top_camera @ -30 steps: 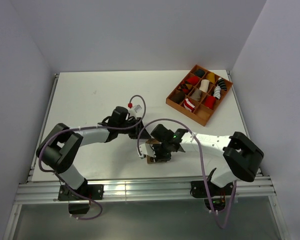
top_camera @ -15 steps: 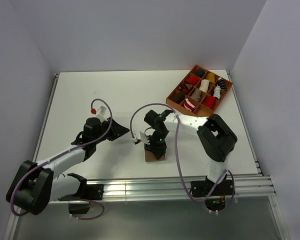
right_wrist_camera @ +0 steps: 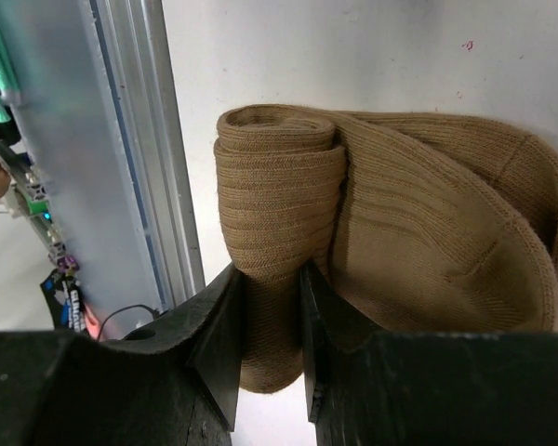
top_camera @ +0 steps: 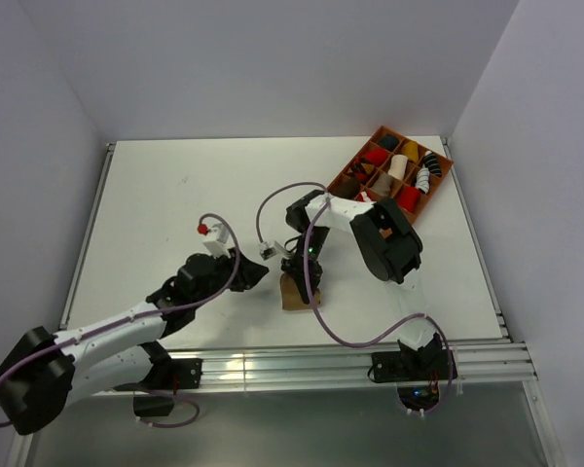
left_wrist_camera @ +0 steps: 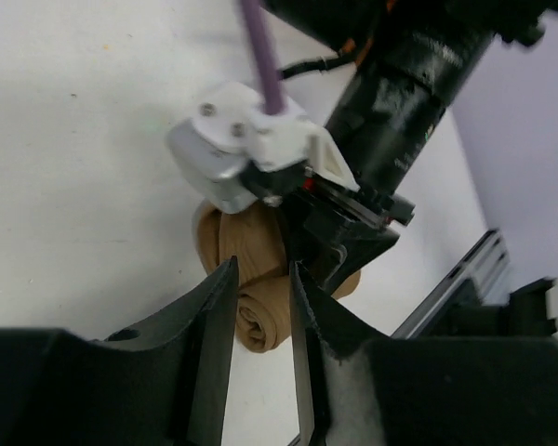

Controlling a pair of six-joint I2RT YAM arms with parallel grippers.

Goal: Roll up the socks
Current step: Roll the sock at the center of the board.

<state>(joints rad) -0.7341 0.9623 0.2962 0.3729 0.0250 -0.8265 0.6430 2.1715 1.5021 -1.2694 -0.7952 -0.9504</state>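
Note:
The tan-brown sock (top_camera: 294, 297) lies near the table's front edge, partly rolled. My right gripper (top_camera: 303, 281) stands over it, shut on the rolled end (right_wrist_camera: 279, 186), with the flat rest of the sock (right_wrist_camera: 428, 251) spread to the right. My left gripper (top_camera: 262, 273) is just left of the sock, jaws narrowly apart and empty. In the left wrist view its tips (left_wrist_camera: 260, 269) point at the roll (left_wrist_camera: 260, 321) under the right gripper. The red-and-white striped sock is partly in view in the tray.
A brown divided tray (top_camera: 360, 219) with several sock rolls stands at the back right. The aluminium rail (top_camera: 273, 365) along the table's front edge is close in front of the sock, and it also shows in the right wrist view (right_wrist_camera: 139, 139). Purple cables loop over both arms.
My left gripper has moved a little left and up, and is at the sock's left side. The right arm has swung its elbow back toward the tray while its gripper stays on the tan sock.

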